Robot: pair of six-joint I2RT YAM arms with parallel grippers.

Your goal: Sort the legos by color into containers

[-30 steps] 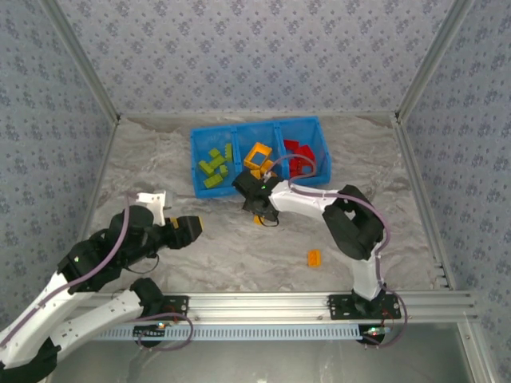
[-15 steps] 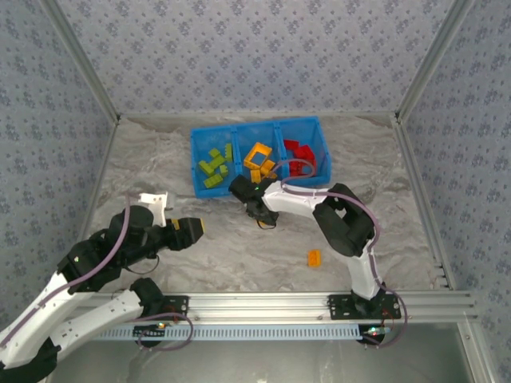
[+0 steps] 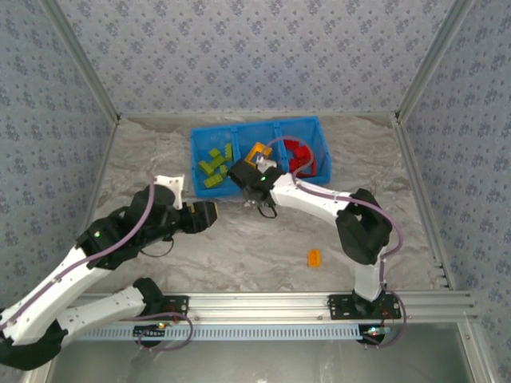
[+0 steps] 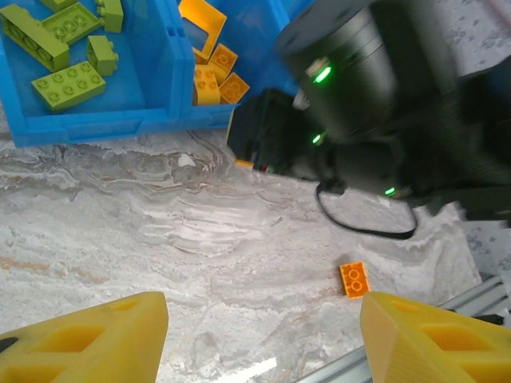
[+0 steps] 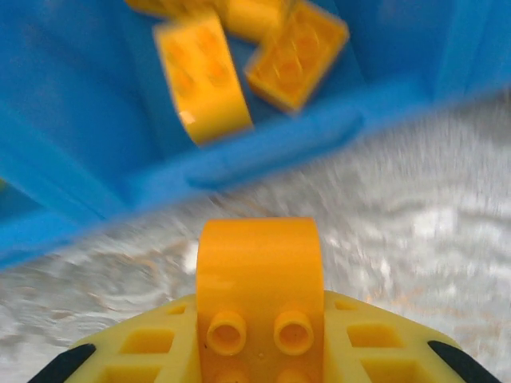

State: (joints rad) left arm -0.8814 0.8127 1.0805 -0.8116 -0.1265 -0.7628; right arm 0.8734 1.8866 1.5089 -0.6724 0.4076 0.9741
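Pinching an orange brick (image 5: 259, 263), the right end effector (image 5: 259, 331) hangs just short of the blue bin (image 5: 72, 159) ahead, so the brick could clip its near wall and fall outside.

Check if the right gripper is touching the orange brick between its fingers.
Touching. The right wrist view shows the orange brick wedged between the fingers of the right gripper, flush against both, no gap.

Grey marbled tabletop (image 3: 239, 247), blue three-compartment bin (image 3: 194, 155) at far side, one loose orange brick (image 3: 314, 257) nearer front.
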